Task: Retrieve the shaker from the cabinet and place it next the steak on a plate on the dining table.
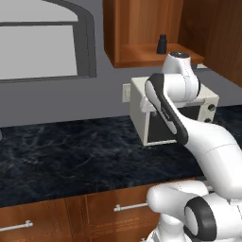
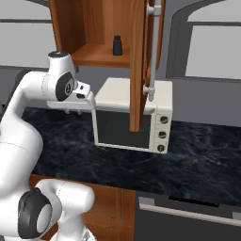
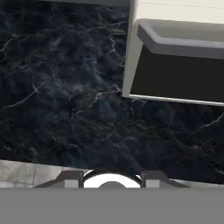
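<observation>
Small black tapered shaker (image 2: 117, 45) upright on shelf of open reddish-brown wooden wall cabinet (image 2: 96, 28), above cream microwave (image 2: 129, 115). Gripper (image 2: 75, 111) low beside microwave, facing black marble surface (image 3: 65, 96); finger gap: cannot tell. Judgement: raise, level wrist, enter clear of door, grip shaker's wider base.

Shaker (image 1: 161, 44): you see it upright on the shelf inside the cabinet (image 1: 137, 28).
Cabinet door (image 2: 137, 66): swung open, hanging before the microwave (image 2: 132, 115).
Microwave: on the tabletop (image 1: 71, 151), below the cabinet.
Hand (image 2: 74, 111): just left of the microwave, above the tabletop, well below the shaker.
Drawers (image 1: 94, 212): under the tabletop's front edge.
</observation>
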Tool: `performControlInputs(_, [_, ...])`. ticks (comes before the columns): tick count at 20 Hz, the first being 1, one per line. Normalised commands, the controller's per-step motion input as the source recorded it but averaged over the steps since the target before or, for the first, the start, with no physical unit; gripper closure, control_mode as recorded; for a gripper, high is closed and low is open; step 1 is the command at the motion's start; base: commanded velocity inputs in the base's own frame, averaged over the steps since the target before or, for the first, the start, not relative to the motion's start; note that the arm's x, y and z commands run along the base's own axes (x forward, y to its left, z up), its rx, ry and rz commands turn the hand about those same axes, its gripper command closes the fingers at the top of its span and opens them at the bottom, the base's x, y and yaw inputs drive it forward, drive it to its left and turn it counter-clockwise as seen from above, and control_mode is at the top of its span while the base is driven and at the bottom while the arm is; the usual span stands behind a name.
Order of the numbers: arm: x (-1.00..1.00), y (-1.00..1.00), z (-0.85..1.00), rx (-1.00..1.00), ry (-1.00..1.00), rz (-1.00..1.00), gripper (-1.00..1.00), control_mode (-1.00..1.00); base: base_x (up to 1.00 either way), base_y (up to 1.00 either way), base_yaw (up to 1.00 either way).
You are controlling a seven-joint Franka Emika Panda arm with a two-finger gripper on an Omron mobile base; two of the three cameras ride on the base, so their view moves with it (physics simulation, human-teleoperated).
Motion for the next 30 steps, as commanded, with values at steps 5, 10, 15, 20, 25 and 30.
performControlInputs(5, [-0.81, -0.13, 0.05, 0.00, -0.17, -0.09, -1.00, -1.00, 0.00, 0.00, 0.00])
performControlInputs(10, [-0.71, -0.34, 0.84, 0.00, -0.46, -0.09, -1.00, -1.00, 0.00, 0.00, 0.00])
performControlInputs(15, [-0.31, -0.41, 0.92, 0.00, -0.37, 0.00, -1.00, -1.00, 0.00, 0.00, 0.00])
performControlInputs(20, [-0.08, -0.22, 0.93, 0.00, -0.27, 0.00, -1.00, -1.00, 0.00, 0.00, 0.00])
performControlInputs(25, [0.00, -0.12, 0.70, 0.00, -0.21, -0.01, -1.00, -1.00, 0.00, 0.00, 0.00])
performControlInputs(30, [0.15, -0.04, 0.22, 0.00, -0.21, -0.01, -1.00, -1.00, 0.00, 0.00, 0.00])
